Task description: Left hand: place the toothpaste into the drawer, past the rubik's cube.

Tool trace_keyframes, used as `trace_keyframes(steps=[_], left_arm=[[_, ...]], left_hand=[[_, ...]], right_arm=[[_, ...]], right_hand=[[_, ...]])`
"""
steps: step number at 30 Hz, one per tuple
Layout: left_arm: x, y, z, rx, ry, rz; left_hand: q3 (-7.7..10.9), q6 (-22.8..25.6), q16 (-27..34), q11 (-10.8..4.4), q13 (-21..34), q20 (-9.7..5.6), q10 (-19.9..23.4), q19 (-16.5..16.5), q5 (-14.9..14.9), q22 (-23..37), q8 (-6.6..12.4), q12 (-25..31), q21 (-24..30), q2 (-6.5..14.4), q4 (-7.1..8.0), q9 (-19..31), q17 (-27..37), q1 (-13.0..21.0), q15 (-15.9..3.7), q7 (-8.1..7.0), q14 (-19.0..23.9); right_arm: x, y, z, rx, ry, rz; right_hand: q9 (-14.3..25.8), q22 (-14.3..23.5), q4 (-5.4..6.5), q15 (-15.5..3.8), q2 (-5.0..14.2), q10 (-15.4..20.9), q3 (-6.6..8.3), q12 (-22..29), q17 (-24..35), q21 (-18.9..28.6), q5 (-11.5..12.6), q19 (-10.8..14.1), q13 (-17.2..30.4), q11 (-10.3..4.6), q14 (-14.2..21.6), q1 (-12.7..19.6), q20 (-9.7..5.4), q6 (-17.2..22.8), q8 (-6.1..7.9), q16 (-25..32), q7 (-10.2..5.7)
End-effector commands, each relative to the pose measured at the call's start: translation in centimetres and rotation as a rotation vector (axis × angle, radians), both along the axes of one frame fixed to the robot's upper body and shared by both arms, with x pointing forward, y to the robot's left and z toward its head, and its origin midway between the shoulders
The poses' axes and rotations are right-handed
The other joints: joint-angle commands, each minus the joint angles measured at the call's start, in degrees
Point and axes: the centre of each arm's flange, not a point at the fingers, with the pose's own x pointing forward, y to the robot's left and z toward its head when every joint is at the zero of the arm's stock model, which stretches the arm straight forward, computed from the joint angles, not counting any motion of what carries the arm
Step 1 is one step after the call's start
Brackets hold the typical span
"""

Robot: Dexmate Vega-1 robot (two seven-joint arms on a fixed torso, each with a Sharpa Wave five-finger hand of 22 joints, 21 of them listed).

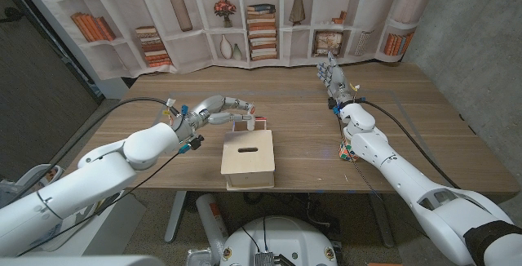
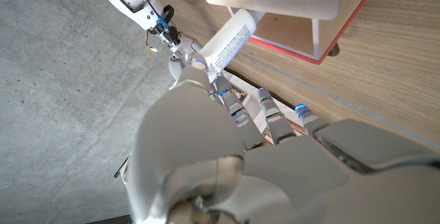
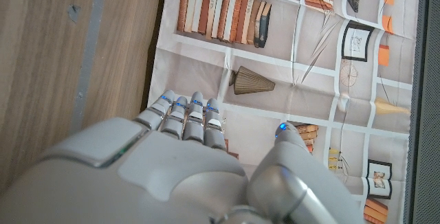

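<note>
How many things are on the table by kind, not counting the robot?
Drawer box: 1
Toothpaste: 1, held by the left hand
Rubik's cube: 1, partly hidden by the right arm
Total: 3

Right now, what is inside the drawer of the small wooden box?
The left hand holds the toothpaste at the open drawer behind the wooden box. The box and hand cover the drawer's inside, so its contents cannot be seen.

My arms: glossy white shells, black cables alongside. My left hand (image 1: 214, 108) and right hand (image 1: 332, 77): silver-grey fingers (image 2: 232, 106) with small blue lights.
</note>
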Motion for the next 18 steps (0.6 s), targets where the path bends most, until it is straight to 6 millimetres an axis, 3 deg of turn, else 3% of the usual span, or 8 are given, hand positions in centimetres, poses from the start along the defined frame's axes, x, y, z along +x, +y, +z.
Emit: trace_keyframes(steps=[1,5,8,9,18], left_arm=[[0.13,-0.34,0.19,0.006,0.013,-0.013],[0.42,-0.45,0.21,0.013,0.022,-0.027],[0.53,-0.45,0.21,0.020,0.024,-0.033],[0.56,-0.43,0.17,0.010,0.027,-0.041],[0.65,-0.23,0.18,-0.016,0.039,-0.050]], left_hand=[[0.15,-3.2,-0.3,0.05,0.1,0.79,-3.9,-0.6,0.4,0.1,-0.13,-0.3,0.0,0.5,0.04,0.3,0.2,-0.3,-0.11,0.29,-1.5],[-0.10,-6.9,-0.3,0.33,0.2,1.37,-10.0,-1.3,0.6,0.1,-0.03,-0.3,0.0,0.6,0.24,0.4,0.2,-0.9,0.20,0.56,-3.1],[-0.51,-10.7,-0.3,1.19,0.2,1.70,-15.0,-2.0,0.7,0.2,-0.17,-0.1,0.0,0.5,0.57,0.4,0.2,-1.7,0.54,1.58,-4.7],[-0.93,-12.3,-0.4,2.10,0.2,1.95,-17.5,-2.8,0.7,0.2,-0.15,-0.1,-0.1,0.3,0.92,0.4,0.3,-2.5,1.00,1.69,-5.8],[-3.53,-17.1,-0.2,4.92,0.3,1.98,-22.5,-4.7,0.8,0.3,0.02,0.5,-0.2,-0.9,3.39,0.4,0.5,-7.8,1.99,3.17,-8.6]], right_arm=[[0.18,-0.36,-0.10,0.002,0.004,0.001],[0.23,-0.35,-0.06,-0.003,0.006,0.002],[0.26,-0.38,-0.05,-0.003,0.005,0.000],[0.27,-0.40,-0.06,-0.003,0.005,0.001],[0.41,-0.49,-0.12,-0.001,0.006,-0.001]], right_hand=[[0.1,0.2,-0.20,-0.03,0.39,0.5,0.03,0.2,0.2,-0.1,-0.2,0.5,0.1,0.13,0.5,0.2,0.35,0.3,-0.12,-0.2,-0.48],[0.1,0.2,-0.22,-0.06,0.39,0.5,0.01,0.2,0.2,-0.2,-0.2,0.5,0.1,0.11,0.6,0.2,0.34,0.3,-0.10,-0.2,-0.51],[0.1,0.2,-0.23,-0.03,0.40,0.5,0.00,0.2,0.2,-0.2,-0.2,0.5,0.1,0.11,0.5,0.2,0.35,0.3,-0.10,-0.2,-0.51],[0.1,0.2,-0.24,-0.01,0.40,0.5,-0.01,0.2,0.2,-0.2,-0.2,0.5,0.1,0.14,0.6,0.2,0.34,0.3,-0.11,-0.2,-0.55],[0.1,0.2,-0.28,-0.05,0.43,0.5,-0.05,0.2,0.2,-0.3,-0.2,0.5,0.1,0.03,0.6,0.2,0.39,0.2,-0.11,-0.2,-0.77]])
